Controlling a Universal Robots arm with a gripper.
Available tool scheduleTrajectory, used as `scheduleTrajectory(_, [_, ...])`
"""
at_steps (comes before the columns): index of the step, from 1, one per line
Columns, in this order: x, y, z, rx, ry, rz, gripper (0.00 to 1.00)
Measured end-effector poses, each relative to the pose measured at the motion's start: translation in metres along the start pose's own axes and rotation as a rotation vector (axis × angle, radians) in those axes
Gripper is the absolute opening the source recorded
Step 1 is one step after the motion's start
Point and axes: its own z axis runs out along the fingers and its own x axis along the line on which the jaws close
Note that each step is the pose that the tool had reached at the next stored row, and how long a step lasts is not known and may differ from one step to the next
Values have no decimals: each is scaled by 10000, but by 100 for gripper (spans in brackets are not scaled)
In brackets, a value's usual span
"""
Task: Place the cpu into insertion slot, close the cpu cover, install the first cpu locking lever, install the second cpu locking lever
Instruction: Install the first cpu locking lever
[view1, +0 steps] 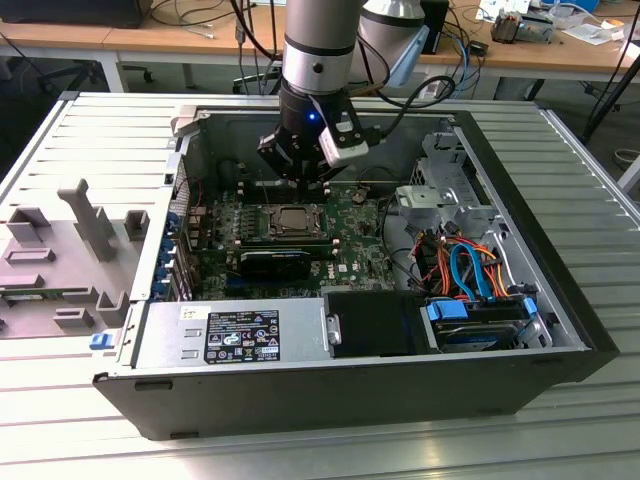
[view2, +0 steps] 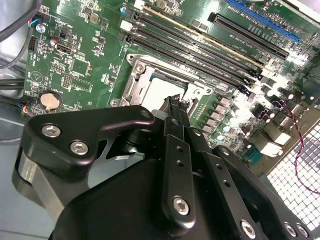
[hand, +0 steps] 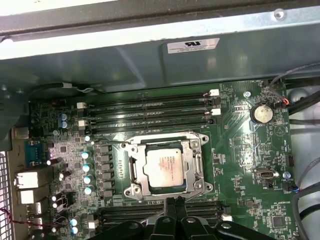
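Observation:
The cpu (hand: 165, 167), a small square chip with a dull silver top, lies in the insertion slot (hand: 131, 165) on the green motherboard (hand: 240, 150). The silvery cpu cover (hand: 194, 159) lies flat around it, framing the chip through its square cut-out. My gripper (hand: 175, 204) hovers a little above the socket's edge, its two black fingers pressed together with nothing between them. In the second wrist view the fingertips (view2: 176, 102) point down at the cpu (view2: 160, 90). In the exterior view the gripper (view1: 300, 185) hangs just behind the slot (view1: 292, 218), inside the open computer case.
Long black memory slots (hand: 150, 112) run beside the socket. A coin battery (hand: 261, 113) sits on the board. The case holds a power supply (view1: 235, 335), a drive cage (view1: 445, 190) and orange and blue cables (view1: 465, 265). Grey fixtures (view1: 85, 215) stand on the exterior view's left.

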Motion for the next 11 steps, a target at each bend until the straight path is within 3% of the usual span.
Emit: scheduleTrajectory(11, [0,0,0,15,-5,-266,11])
